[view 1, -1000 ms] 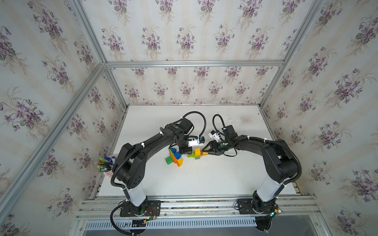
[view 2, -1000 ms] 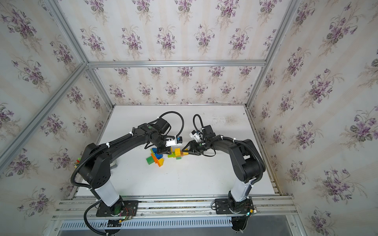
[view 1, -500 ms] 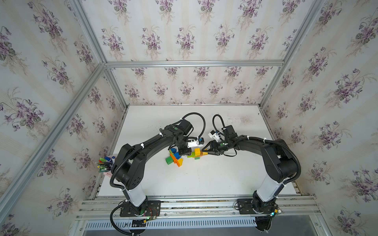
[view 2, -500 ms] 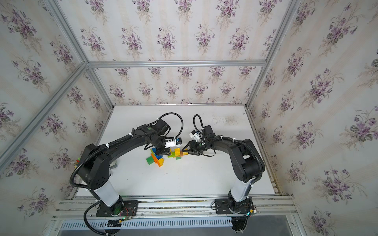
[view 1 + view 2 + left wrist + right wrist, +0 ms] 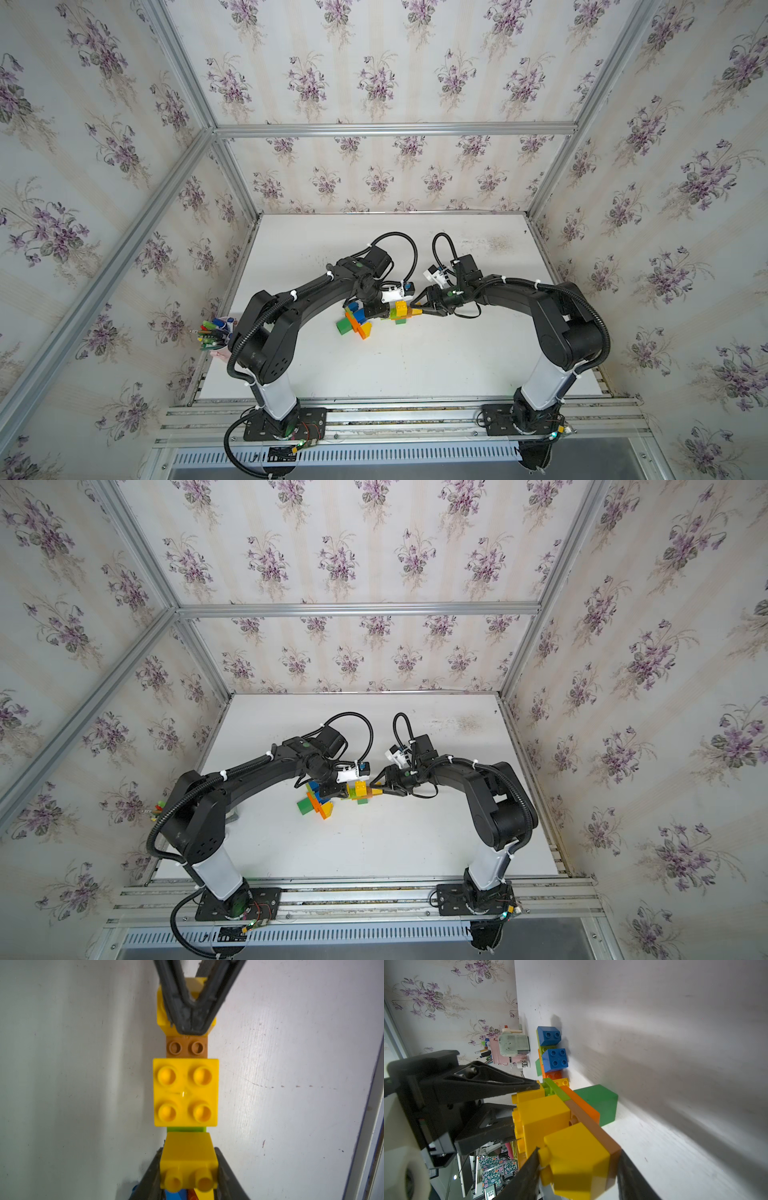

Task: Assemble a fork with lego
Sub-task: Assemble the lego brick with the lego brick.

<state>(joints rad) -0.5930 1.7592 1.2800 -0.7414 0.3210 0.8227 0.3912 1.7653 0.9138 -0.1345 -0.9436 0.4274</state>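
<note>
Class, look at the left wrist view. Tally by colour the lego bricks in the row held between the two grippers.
yellow bricks: 3
brown brick: 1
light green brick: 1
Total: 5

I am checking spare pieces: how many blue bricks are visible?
2. Both are in the pile, side by side: a sloped blue brick with two studs and a square blue brick with four. Others may be hidden.
</note>
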